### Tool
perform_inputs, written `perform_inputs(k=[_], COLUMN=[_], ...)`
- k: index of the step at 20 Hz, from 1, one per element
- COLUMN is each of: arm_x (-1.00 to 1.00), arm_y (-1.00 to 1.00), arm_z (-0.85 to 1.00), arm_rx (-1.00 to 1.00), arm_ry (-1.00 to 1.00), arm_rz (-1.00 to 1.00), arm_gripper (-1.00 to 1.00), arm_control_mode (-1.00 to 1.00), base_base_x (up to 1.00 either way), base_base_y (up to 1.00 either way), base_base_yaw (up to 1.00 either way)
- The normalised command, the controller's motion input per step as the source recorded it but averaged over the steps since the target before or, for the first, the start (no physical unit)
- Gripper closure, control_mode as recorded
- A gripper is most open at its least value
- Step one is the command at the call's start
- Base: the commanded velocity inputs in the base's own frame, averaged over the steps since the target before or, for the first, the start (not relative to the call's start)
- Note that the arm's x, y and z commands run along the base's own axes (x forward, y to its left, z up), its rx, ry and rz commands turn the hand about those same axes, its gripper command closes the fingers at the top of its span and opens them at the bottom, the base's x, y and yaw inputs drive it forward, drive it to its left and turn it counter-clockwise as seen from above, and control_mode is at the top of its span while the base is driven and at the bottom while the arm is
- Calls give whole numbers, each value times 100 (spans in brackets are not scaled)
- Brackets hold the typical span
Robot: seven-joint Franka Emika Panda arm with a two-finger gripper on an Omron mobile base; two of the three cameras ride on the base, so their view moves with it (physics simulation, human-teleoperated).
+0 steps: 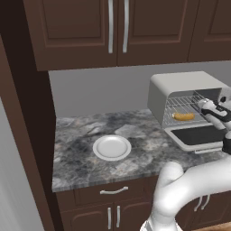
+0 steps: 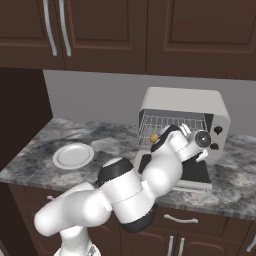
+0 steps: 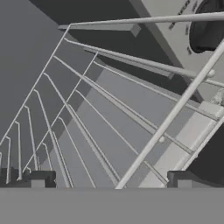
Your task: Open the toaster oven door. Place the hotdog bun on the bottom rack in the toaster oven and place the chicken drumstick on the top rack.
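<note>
Rack wires (image 3: 109, 113) are filling your hand view, the end effector (image 3: 109, 180) standing wide and empty at the toaster oven (image 1: 189, 97) mouth. Door (image 1: 198, 135) is down, hotdog bun (image 1: 183, 116) is lying on the bottom rack. No drumstick in sight; plate (image 1: 112, 147) on the tabletop (image 1: 76, 153) is bare, so you're likely backing out next.

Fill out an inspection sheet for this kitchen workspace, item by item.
Surface: grey marbled stone counter, mostly bare.
Job's things: boxy light-grey toaster oven, its door folded down flat; a golden-brown hotdog bun lies on the bottom wire rack. Top wire rack looks bare where visible. Chicken drumstick: nothing seen.
Clutter: round white plate, nothing on it, left of the oven.
Grippers: pincer open, at the oven mouth, holding nothing.
Cables: nothing seen.
Surroundings: dark brown wooden cabinets above and below, grey wall behind.
</note>
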Motion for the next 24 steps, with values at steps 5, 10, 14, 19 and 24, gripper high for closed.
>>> perform_inputs(k=[5,10,14,19,24], arm_x=[0,-31,-58,-59,-59], arm_y=[-11,-1,0,0,0], arm_z=[-47,-83,-89,-89,-92], arm_rx=[0,0,0,0,0], arm_ry=[16,17,15,16,17], arm_rz=[0,3,4,3,3], arm_gripper=[-100,-100,-100,-100,-100], arm_control_mode=[-100,-100,-100,-100,-100], base_base_x=[0,0,0,0,0], base_base_y=[0,0,0,0,0], base_base_yaw=[0,0,0,0,0])
